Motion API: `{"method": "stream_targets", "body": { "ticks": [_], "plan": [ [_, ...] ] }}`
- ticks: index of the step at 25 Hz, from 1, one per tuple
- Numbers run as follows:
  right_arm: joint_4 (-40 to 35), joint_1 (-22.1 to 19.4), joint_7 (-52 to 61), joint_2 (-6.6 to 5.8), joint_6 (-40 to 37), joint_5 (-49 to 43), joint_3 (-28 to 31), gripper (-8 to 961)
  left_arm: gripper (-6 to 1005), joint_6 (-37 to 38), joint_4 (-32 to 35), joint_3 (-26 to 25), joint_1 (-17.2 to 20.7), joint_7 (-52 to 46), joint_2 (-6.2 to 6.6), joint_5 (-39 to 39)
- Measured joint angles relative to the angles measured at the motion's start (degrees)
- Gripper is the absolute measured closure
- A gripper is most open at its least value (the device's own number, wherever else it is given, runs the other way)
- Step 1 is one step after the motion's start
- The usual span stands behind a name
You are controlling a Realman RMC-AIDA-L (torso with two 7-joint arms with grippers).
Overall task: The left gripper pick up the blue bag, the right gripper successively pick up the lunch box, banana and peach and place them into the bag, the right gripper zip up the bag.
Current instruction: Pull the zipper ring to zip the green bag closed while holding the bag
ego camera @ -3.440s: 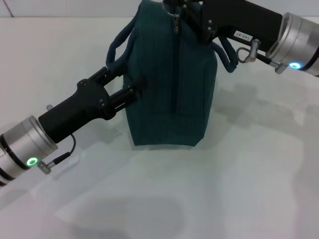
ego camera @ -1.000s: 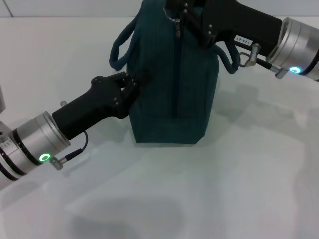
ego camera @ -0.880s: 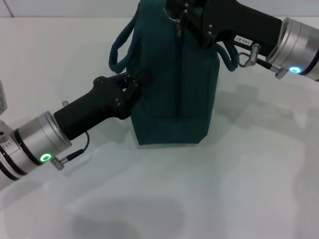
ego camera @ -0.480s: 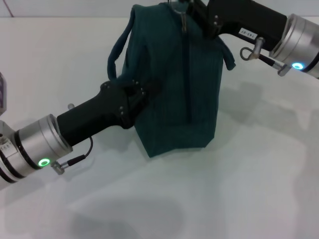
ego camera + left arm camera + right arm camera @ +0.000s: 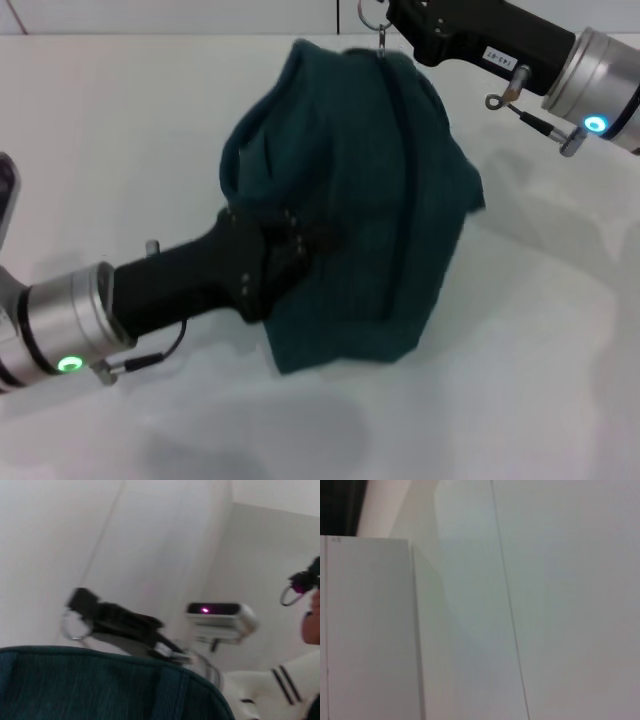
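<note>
My left gripper [image 5: 290,245] pinches the side fabric of the bag [image 5: 370,200], which leans over on the table [image 5: 500,380]. My right gripper [image 5: 395,15] holds the zipper ring [image 5: 372,14] up top. Pulling against each other, I might tear loose or tip it. Lunch box, banana and peach are unseen.

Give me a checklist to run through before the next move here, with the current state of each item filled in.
1. left gripper shut on the side fabric of the blue bag: ok, fabric bunches at its fingertips.
2. right gripper at the ring zipper pull, at the bag's top: ok; whether it actually grips the ring: cannot tell.
3. Zipper fully shut: the visible length looks shut; its far end cannot tell.
4. Bag upright: not ok, it leans over and is crumpled.
5. Lunch box, banana and peach inside: cannot tell, none is in view.
6. Bag's base on the table: cannot tell, it looks partly lifted.
</note>
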Motion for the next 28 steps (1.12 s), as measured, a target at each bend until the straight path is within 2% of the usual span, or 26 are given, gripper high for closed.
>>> {"method": "stream_targets", "body": {
  "ticks": [4,11,15,20,25,28],
  "plan": [
    [-0.16,-0.01,1.08,0.00,2.35,0.00,-0.06,935,951,2.73,1.44,0.06,1.27,-0.25,0.05,3.37],
    [-0.32,-0.37,1.33,0.00,4.78,0.00,0.09,935,951,4.11,1.80,-0.18,3.37,-0.57,0.75,3.62],
    [-0.53,-1.30,1.11,0.00,3.16,0.92,0.21,935,951,2.76,1.83,-5.58,5.75,-0.38,0.83,2.82],
    [-0.56,-3.95,1.37,0.00,-2.04,2.42,0.32,935,951,-3.16,2.53,-12.55,8.10,-0.28,0.37,2.48],
    [-0.56,-6.23,3.45,0.00,-4.75,3.73,0.25,942,951,-5.65,4.24,-12.88,8.74,-0.31,0.16,2.91],
    [-0.55,-7.10,4.12,0.00,-5.06,3.82,0.25,944,889,-5.72,4.61,-12.91,8.81,-0.25,0.12,2.94]
  ]
}}
